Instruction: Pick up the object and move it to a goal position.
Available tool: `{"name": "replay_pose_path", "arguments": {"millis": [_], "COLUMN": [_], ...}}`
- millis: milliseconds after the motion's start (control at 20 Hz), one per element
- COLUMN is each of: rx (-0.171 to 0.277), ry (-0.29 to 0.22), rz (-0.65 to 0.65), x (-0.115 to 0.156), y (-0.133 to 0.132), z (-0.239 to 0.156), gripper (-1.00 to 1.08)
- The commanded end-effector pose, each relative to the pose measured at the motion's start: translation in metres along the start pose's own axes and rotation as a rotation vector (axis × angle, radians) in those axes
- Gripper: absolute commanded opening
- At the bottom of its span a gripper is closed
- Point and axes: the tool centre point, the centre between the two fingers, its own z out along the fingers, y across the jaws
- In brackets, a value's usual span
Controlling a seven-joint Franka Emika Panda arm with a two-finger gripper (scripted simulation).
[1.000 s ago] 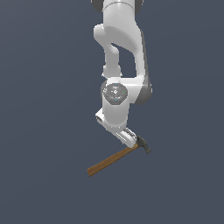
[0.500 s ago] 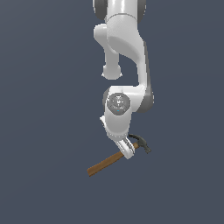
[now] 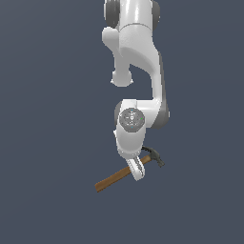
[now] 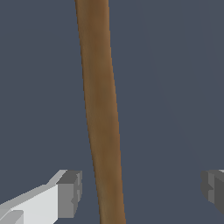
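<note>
The claw hammer lies below the arm in the exterior view, its brown wooden handle [image 3: 114, 179] pointing toward that view's lower left and its dark grey head [image 3: 155, 156] toward the right. My gripper [image 3: 137, 170] is down over the handle close to the head. In the wrist view the handle [image 4: 103, 113] runs between my two grey fingertips [image 4: 70, 193]. The gripper [image 4: 142, 190] is open, with the handle nearer one finger and a wide gap to the other. Neither pad touches the handle. The head is out of the wrist view.
A plain dark grey-blue ground [image 3: 47, 119] fills both views around the arm. The white arm [image 3: 136, 52] comes down from the top of the exterior view.
The arm has come down toward the hammer, bringing the open fingers around the handle. The hammer has not moved.
</note>
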Motion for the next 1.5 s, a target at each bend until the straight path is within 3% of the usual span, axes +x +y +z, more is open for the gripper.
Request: {"name": "replay_pose_path", "arguments": {"millis": [0, 500, 950, 1250, 1300, 1450], "rx": [0.002, 0.003, 0.004, 0.004, 0.004, 0.004], "ry": [0.002, 0.004, 0.004, 0.004, 0.004, 0.004], "rz": [0.027, 0.045, 0.05, 0.05, 0.05, 0.05], "x": [0.0, 0.0, 0.0, 0.001, 0.001, 0.001], "y": [-0.003, -0.005, -0.003, -0.005, -0.005, -0.005], "z": [0.002, 0.007, 0.049, 0.054, 0.054, 0.054], "gripper": [1.0, 1.0, 1.0, 1.0, -1.0, -1.0]}}
